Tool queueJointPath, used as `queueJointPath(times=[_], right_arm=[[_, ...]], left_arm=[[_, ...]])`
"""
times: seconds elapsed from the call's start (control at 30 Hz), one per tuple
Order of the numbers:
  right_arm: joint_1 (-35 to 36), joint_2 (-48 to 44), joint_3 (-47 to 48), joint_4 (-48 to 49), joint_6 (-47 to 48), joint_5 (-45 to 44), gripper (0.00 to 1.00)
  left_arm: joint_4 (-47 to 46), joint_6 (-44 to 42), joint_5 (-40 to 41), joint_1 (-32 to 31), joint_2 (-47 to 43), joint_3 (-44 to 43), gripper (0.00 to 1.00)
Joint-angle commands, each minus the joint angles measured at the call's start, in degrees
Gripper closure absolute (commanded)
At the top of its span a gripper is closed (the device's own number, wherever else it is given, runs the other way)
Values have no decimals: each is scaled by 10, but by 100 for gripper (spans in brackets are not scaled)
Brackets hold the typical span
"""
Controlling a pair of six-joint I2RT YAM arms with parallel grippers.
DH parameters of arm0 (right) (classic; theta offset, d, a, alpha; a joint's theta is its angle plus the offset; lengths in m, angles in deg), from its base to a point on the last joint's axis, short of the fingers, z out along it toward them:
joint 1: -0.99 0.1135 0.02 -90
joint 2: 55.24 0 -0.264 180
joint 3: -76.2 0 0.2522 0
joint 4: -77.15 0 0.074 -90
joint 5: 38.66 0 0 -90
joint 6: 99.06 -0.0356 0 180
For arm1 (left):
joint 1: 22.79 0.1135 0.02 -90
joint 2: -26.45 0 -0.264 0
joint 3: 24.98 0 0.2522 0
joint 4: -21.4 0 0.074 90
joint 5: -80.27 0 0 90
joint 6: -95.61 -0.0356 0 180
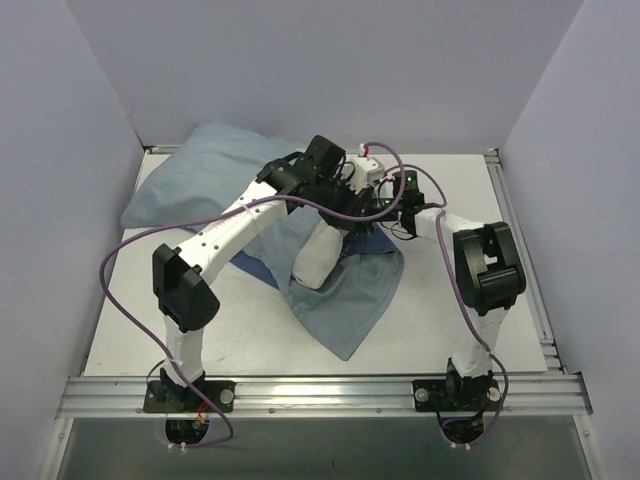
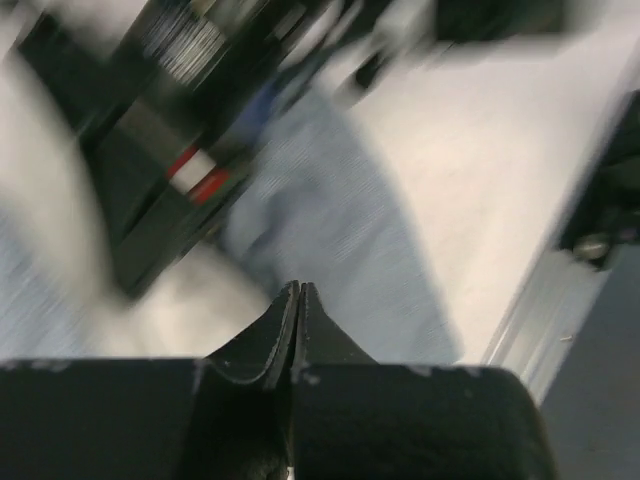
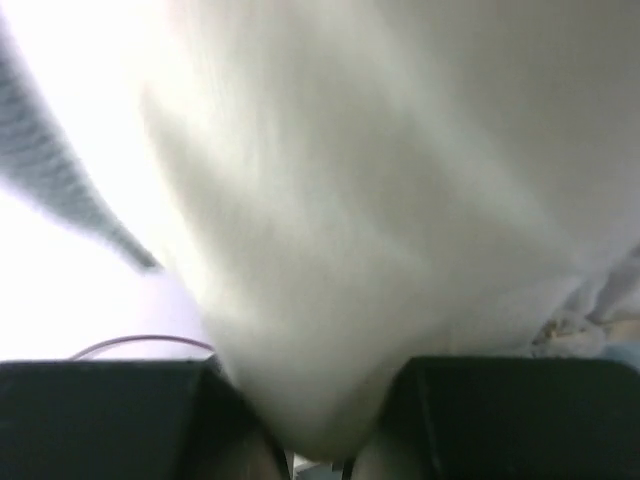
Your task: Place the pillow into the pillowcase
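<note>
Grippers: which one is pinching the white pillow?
The right gripper: the pillow bunches up white between its jaws. The left gripper is shut tight, with nothing seen between its tips.

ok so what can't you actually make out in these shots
Top view: the pillowcase opening, hidden under both arms.
Left wrist: everything beyond the shut left gripper is motion-blurred.
Right wrist: the pillow fills the frame, covering what lies behind it.
</note>
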Motion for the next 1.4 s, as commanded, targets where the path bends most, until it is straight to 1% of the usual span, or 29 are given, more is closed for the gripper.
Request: queueJointPath(times=[0.0, 0.03, 0.07, 0.1, 0.13, 0.17, 0.2, 0.23, 0.27, 0.3, 0.33, 0.37, 0.4, 0.43, 0.47, 0.5, 0.53, 0.6, 0.67, 0.7, 0.8, 0.83, 0.87, 0.93, 1.0, 1.1, 1.17, 1.2, 1.37], right_arm=[[53, 13, -18, 471, -354, 28, 94], [57, 20, -26, 518, -410, 14, 95], [57, 24, -35, 527, -391, 12, 95], [57, 24, -40, 488, -353, 20, 98], [55, 22, -46, 379, -252, 30, 100], [51, 12, -77, 341, -221, 22, 99], [49, 8, -95, 332, -200, 16, 94], [47, 3, -110, 287, -173, 11, 89], [47, -3, -126, 264, -134, 14, 85], [49, -6, -135, 254, -117, 21, 80], [56, -11, -140, 211, -96, 30, 75], [59, -29, -144, 172, -25, 39, 70], [62, -42, -147, 127, 20, 39, 58], [65, -55, -142, 18, 68, 39, 52], [69, -76, -128, -52, 136, 37, 47], [70, -83, -97, -119, 241, 31, 43], [64, -90, -78, -232, 293, 25, 43], [36, -115, -55, -298, 371, -24, 43], [3, -146, -48, -314, 395, -61, 43], [-21, -154, -41, -319, 413, -135, 36], [-30, -149, 7, -351, 506, -231, 32], [-30, -144, 15, -356, 551, -271, 32], [-28, -138, 24, -356, 572, -290, 32], [-17, -136, 23, -352, 624, -330, 33], [-14, -153, -6, -334, 687, -334, 34], [12, -206, -67, -269, 782, -339, 34], [47, -229, -90, -229, 826, -348, 35], [60, -230, -103, -218, 858, -357, 37], [127, -194, -100, -144, 915, -403, 45]], left_arm=[[-48, 46, -134, -28, 19, -129, 100], [-54, 47, -134, -28, 24, -141, 100], [-59, 48, -127, -25, 23, -140, 100], [-63, 48, -124, -14, 15, -130, 100], [-66, 77, -115, -5, 10, -123, 100], [-68, 88, -101, 6, 3, -110, 100], [-71, 96, -83, 17, -15, -96, 97], [-75, 93, -53, 30, -26, -71, 73], [-77, 83, -19, 35, -34, -60, 61], [-81, 70, 32, 38, -48, -51, 52], [-95, 54, 61, 45, -53, -38, 42], [-103, 34, 80, 48, -52, -34, 29], [-107, 9, 111, 50, -42, -37, 27], [-108, -1, 128, 51, -32, -43, 25], [-107, -9, 138, 52, -7, -60, 24], [-104, -18, 144, 53, 7, -71, 24], [-97, -26, 162, 53, 20, -81, 24], [-86, -41, 151, 54, 51, -106, 21], [-84, -59, 83, 59, 58, -109, 19], [-84, -73, 52, 60, 55, -103, 15], [-91, -76, -15, 67, 49, -79, 14], [-100, -54, -25, 73, 47, -73, 14], [-109, -36, -70, 82, 44, -67, 14], [-149, 29, -113, 119, 37, -47, 15], [-199, 71, -149, 141, 23, -30, 15], [-209, 89, -174, 162, 14, -23, 15], [-211, 92, -175, 167, 6, -16, 15], [-211, 95, -177, 169, 4, -11, 15], [-210, 96, -156, 183, -16, 23, 15]])
